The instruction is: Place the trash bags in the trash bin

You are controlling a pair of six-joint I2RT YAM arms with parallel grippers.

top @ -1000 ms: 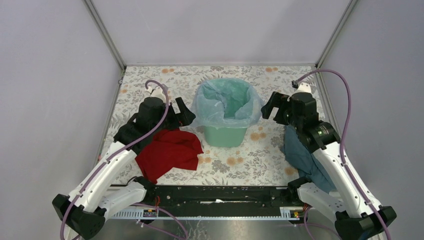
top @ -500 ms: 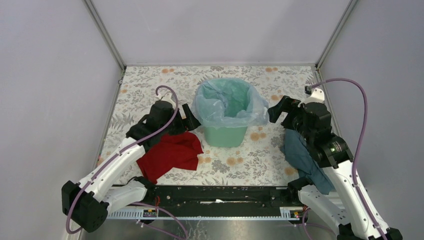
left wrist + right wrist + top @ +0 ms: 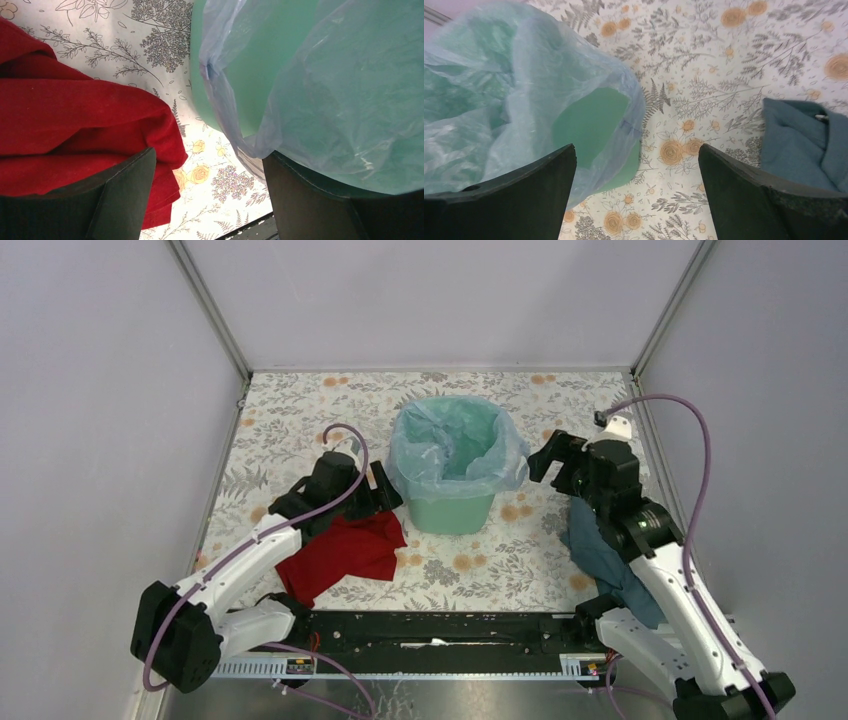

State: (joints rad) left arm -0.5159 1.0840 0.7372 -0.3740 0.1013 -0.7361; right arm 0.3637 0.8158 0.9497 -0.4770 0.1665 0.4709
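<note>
floral-patterned desk (image 3: 290,415) carrying three things
mint-green trash bin (image 3: 452,510) stands at centre; a red cloth (image 3: 345,552) lies at 8 o'clock of it, a teal cloth (image 3: 598,548) at 4 o'clock.

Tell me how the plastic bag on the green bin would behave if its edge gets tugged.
The bag looks thin, translucent and crinkled, so probably floppy and very light. The bin is tall on a narrower base, so a hard tug might tip it.

From above I lose part of the red cloth (image 3: 345,552) under my left arm (image 3: 245,552) and part of the teal cloth (image 3: 592,548) under my right arm (image 3: 670,570). Both wrist views cut the bin (image 3: 452,510) off at their edges.
</note>
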